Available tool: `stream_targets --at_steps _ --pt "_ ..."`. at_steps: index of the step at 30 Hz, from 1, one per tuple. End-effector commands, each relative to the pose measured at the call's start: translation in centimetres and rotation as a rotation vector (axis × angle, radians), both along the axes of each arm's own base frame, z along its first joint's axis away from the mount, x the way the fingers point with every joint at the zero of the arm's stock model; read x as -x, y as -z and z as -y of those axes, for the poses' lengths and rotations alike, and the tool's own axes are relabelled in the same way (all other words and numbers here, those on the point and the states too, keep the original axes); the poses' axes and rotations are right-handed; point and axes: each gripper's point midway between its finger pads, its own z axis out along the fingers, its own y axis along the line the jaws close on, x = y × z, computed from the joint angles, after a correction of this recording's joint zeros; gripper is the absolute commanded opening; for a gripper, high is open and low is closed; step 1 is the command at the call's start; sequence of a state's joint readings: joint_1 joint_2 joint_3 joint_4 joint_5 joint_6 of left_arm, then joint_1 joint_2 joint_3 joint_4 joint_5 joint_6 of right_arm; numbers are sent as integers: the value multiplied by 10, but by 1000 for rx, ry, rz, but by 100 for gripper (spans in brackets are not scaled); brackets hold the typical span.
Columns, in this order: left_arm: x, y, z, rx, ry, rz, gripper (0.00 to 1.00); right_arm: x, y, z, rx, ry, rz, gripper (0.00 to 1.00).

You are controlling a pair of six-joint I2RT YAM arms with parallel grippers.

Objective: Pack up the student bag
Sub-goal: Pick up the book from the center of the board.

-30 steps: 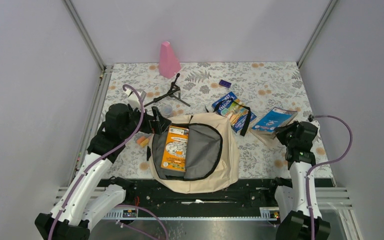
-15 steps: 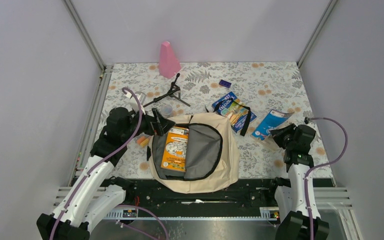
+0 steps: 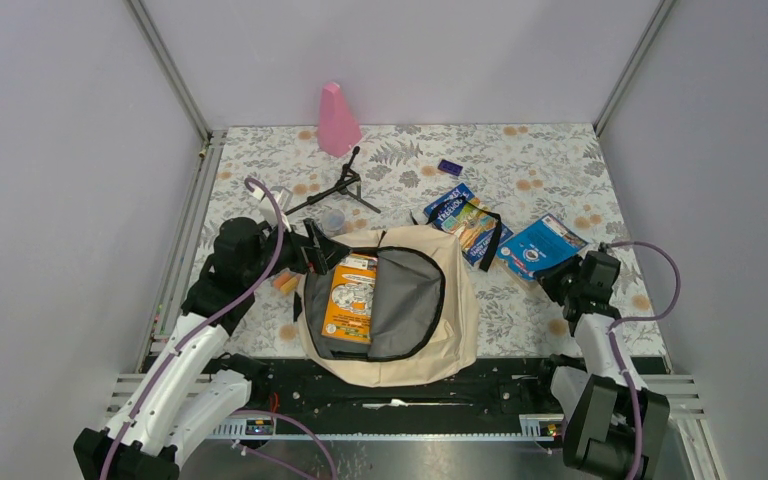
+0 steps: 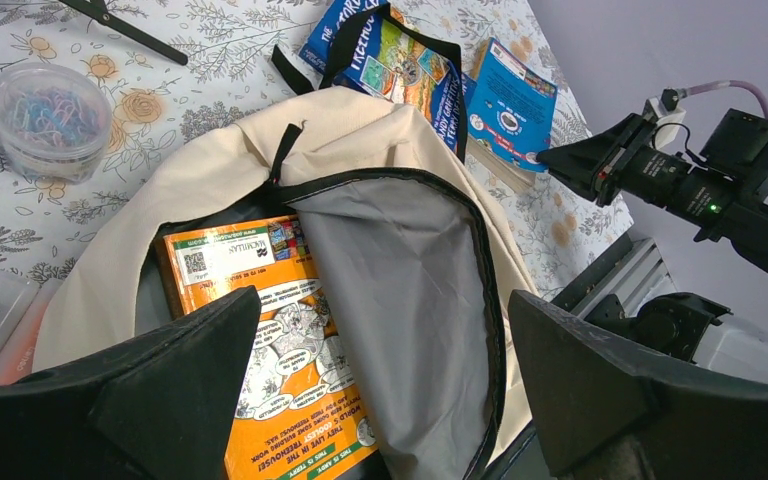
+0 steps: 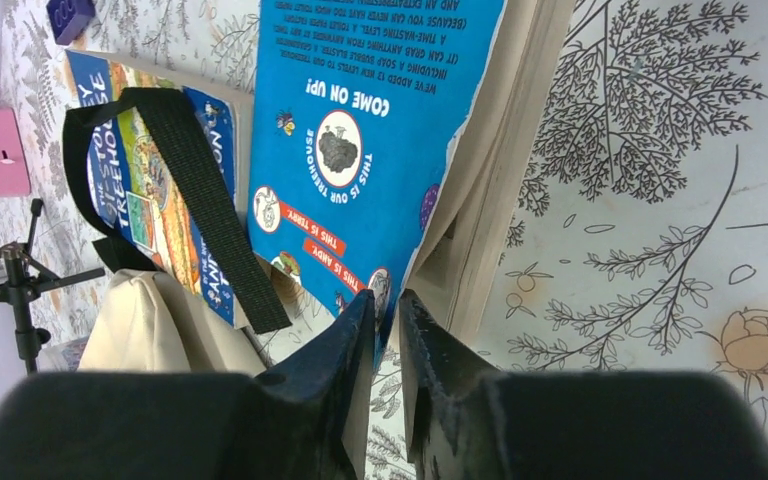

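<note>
Lowered since a second earlier, my barely parted right claw (image 5: 388, 300) met the blue book, grip unclear to me; left claw (image 4: 382, 300) gaped by the student bag (image 3: 455, 310).

We saw bright, even light with faint shadows on the table (image 3: 560, 160); the right pincer (image 5: 387, 305) looked dark and soft up close.

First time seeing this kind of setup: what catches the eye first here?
The big cream student bag lies unzipped at the near middle of the table, a bright orange book already inside. A blue book lies to its right, just ahead of the right gripper, and a pink tapered block stands at the far edge.
</note>
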State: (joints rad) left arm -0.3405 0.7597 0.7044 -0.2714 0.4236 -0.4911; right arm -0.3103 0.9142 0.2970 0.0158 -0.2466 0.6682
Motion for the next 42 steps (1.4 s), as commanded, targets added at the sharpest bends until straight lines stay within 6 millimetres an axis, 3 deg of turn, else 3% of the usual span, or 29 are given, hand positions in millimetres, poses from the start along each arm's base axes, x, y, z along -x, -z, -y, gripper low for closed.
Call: stream_targets --at_steps 1,7,15,26,28,30,32,33,36,42 --pt "-1 -15 3 31 18 60 99 -10 2 7 11 30 25 22" --pt "-3 -11 4 25 18 49 99 -15 10 8 -11 52 21 24" --pt "-5 -7 4 26 14 39 99 -27 10 12 -64 119 67 33" --pt "-4 -1 5 31 9 15 99 -67 7 7 -143 68 134 39" --pt "-4 0 5 32 8 12 99 -74 7 5 -160 53 144 34" --pt "-5 0 5 32 6 9 99 -78 7 4 -174 50 143 18" --pt "-5 2 5 31 5 4 99 -81 0 4 -179 46 163 2" --pt "-5 1 6 32 9 6 99 -82 -4 4 -179 45 174 0" --pt "-5 -1 7 29 19 13 99 -81 -25 5 -162 43 217 0" --pt "-5 -6 12 22 49 29 99 -69 -87 6 -50 8 309 0"
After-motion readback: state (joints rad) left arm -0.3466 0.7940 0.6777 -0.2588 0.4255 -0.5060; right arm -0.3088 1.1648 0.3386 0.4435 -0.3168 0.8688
